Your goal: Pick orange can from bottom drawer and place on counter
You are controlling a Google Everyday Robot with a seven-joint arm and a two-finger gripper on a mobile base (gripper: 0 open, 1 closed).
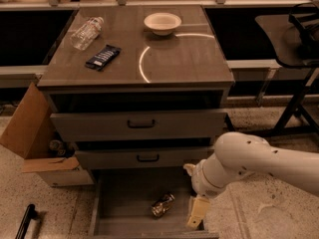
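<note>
The orange can (163, 204) lies on its side on the floor of the open bottom drawer (124, 208), silver end toward the front left. My gripper (198, 211) hangs from the white arm (259, 166) over the drawer's right part, a short way right of the can and not touching it. The counter (169, 59) is the glossy grey-brown cabinet top above, with a curved light reflection.
On the counter lie a clear plastic bottle (85, 33), a dark snack packet (102, 57) and a white bowl (162, 23). Two handled drawers (141, 124) stand part open above the bottom one. An open cardboard box (37, 143) sits at the left. A black chair (299, 39) stands right.
</note>
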